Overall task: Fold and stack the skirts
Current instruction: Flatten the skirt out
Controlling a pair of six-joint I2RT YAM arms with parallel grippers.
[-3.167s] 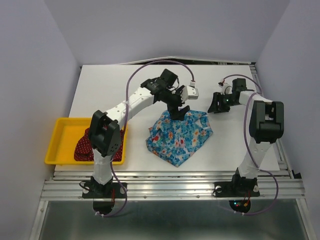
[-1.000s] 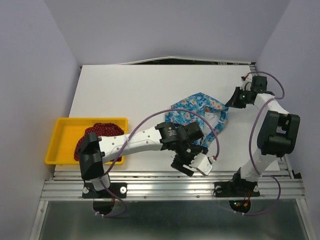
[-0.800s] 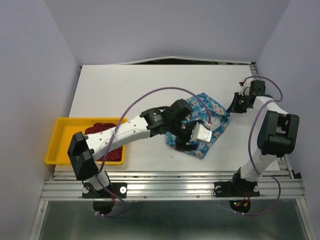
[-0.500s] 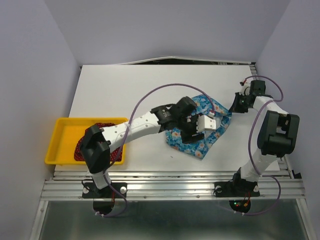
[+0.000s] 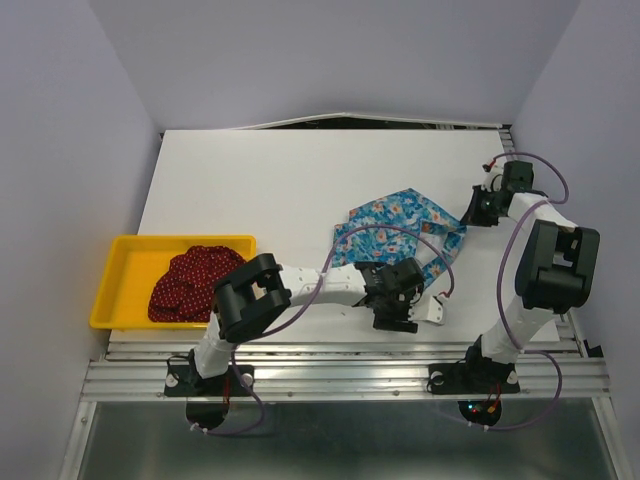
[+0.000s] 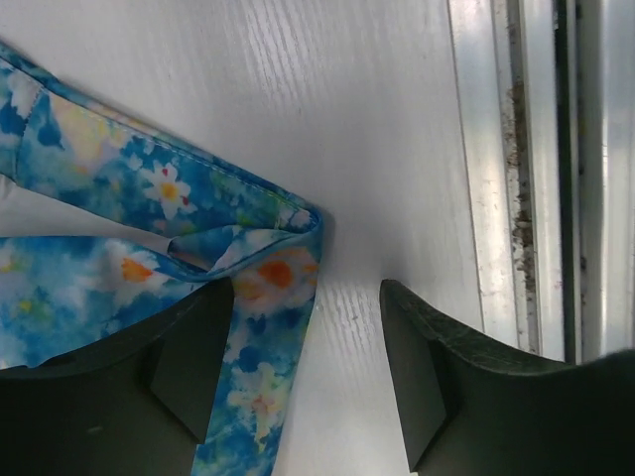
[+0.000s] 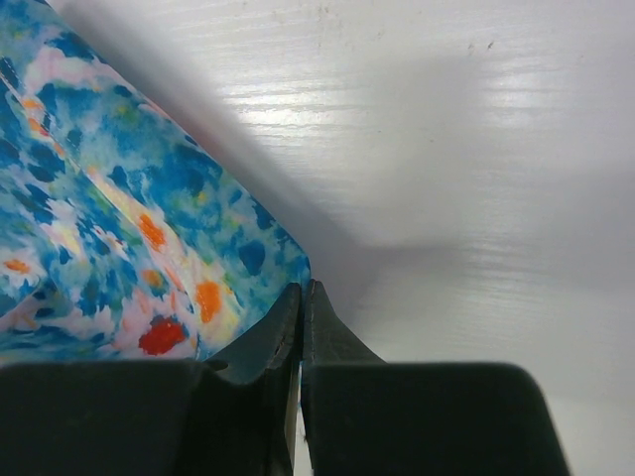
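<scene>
The bright blue flowered skirt (image 5: 400, 222) lies spread on the white table, right of centre. Its near corner (image 6: 268, 283) lies between the fingers of my left gripper (image 6: 303, 372), close to the left finger (image 6: 193, 367). That gripper (image 5: 398, 318) stands open, low over the table near the front edge. My right gripper (image 5: 472, 212) is shut on the skirt's right corner (image 7: 288, 263), which hangs slightly off the table. The dark red dotted skirt (image 5: 190, 283) lies bunched in the yellow tray (image 5: 110, 290).
The table's metal front rail (image 6: 496, 198) runs just right of my left fingers in the left wrist view. The tray sits at the table's front left corner. Grey walls close in the table on both sides and at the back.
My left gripper has come off the top of the blue skirt and dropped toward the table's front edge, by the skirt's near corner. The right gripper has closed on the skirt's right corner.
</scene>
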